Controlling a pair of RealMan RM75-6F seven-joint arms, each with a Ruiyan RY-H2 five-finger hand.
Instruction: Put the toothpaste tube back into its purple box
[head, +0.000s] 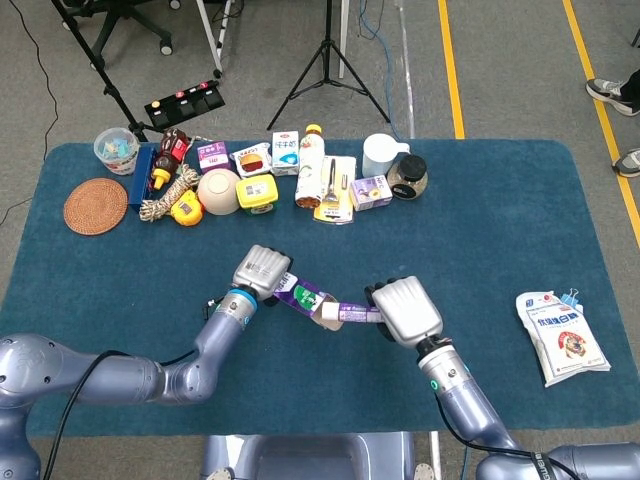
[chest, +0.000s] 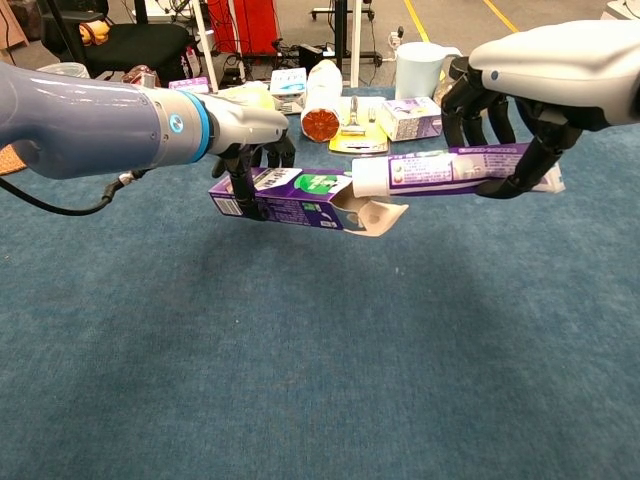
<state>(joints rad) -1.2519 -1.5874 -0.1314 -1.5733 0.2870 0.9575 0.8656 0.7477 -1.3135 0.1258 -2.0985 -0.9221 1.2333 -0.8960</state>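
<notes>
My left hand (chest: 245, 135) (head: 261, 271) grips the purple box (chest: 285, 196) (head: 300, 297) above the blue table, its open end with loose flaps facing right. My right hand (chest: 520, 110) (head: 407, 309) holds the purple-and-white toothpaste tube (chest: 450, 168) (head: 352, 313) level. The tube's cap end sits at the mouth of the box, just at the upper edge of the opening. How far the cap reaches inside I cannot tell.
Along the far edge of the table (head: 500, 220) stand a white jug (head: 381, 153), a dark jar (head: 409, 175), small cartons, a bowl (head: 218, 189), a rope coil and a woven coaster (head: 95, 205). A white pouch (head: 560, 335) lies at the right.
</notes>
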